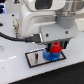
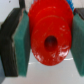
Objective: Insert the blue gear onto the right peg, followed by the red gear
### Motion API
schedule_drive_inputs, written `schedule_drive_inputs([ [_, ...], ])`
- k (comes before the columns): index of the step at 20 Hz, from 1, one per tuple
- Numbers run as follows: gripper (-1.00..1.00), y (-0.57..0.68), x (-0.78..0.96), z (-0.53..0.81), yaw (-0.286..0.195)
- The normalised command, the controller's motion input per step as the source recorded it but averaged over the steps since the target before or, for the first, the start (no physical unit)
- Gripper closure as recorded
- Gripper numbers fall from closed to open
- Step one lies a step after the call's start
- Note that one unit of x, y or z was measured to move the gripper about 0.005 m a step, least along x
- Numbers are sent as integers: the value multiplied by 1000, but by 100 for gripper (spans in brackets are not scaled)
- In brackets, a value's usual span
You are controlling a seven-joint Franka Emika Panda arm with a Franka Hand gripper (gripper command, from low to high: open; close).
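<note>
A grey plate (image 1: 39, 58) is lying on the white table (image 1: 15, 70). Toward the exterior view's right, the gripper (image 1: 55, 46) is clamping the red gear (image 1: 56, 47) between its teal pads (image 2: 21, 42), directly above the blue gear (image 1: 51, 56) sitting on the plate.

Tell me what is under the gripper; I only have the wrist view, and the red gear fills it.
Observer: The blue gear lies right below the red gear, on the grey plate.
Operator: Say whether the blue one is on a peg.
Observer: It covers the plate's end on the exterior view's right; the peg is hidden.
Operator: Report the other peg.
Observer: It stands bare on the plate's left part in the exterior view.
</note>
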Motion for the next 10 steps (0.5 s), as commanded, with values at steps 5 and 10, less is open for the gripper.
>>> schedule_drive_inputs([
  [5, 100, -77, 127, 61, 0],
  [10, 100, -100, 257, -61, 0],
])
